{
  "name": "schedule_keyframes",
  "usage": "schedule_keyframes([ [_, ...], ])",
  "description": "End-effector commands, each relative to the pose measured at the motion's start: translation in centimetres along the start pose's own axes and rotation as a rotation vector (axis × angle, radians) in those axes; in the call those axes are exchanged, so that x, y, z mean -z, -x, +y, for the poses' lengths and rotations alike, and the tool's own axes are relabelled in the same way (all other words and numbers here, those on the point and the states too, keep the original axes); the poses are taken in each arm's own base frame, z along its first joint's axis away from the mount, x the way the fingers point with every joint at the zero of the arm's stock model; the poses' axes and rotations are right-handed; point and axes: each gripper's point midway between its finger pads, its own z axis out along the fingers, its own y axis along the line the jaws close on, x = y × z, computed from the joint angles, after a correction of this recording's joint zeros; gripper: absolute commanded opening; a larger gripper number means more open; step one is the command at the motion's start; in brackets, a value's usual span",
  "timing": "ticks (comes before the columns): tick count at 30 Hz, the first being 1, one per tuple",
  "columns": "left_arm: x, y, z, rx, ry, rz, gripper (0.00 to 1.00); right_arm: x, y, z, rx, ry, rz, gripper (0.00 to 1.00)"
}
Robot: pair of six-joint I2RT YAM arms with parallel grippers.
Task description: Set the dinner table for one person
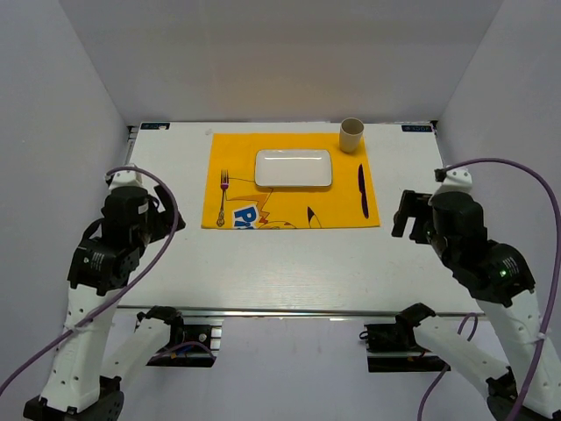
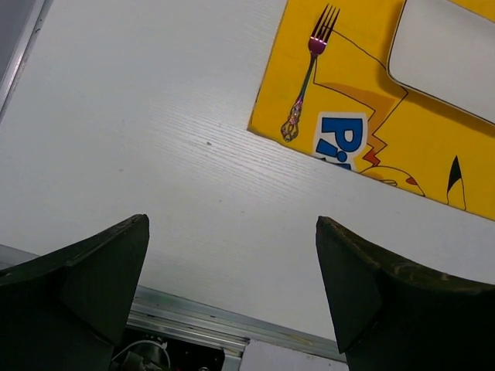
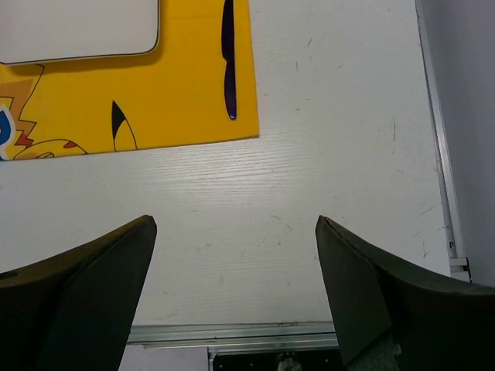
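Flat white woodgrain dinner table

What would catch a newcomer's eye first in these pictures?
The bright yellow cartoon mat at the far middle of the table stands out first. It holds a white plate, a fork on the left, a dark knife on the right, a tan cup at the far right corner. The left fingers and right fingers stand open.

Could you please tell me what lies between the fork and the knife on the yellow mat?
In the top external view, the white rectangular plate lies between the fork and the knife, touching neither; it holds nothing.
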Motion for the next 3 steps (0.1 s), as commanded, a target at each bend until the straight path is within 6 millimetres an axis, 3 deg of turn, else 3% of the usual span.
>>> schedule_keyframes([
  [1,0.17,-0.52,0.65,0.001,0.019,0.003,0.98,0.45,0.15,-1.02,0.0,-0.032,-0.044,0.89],
  [3,0.34,-0.23,0.55,0.005,0.01,-0.01,0.98,0.44,0.31,-1.17,-0.007,-0.041,-0.055,0.89],
])
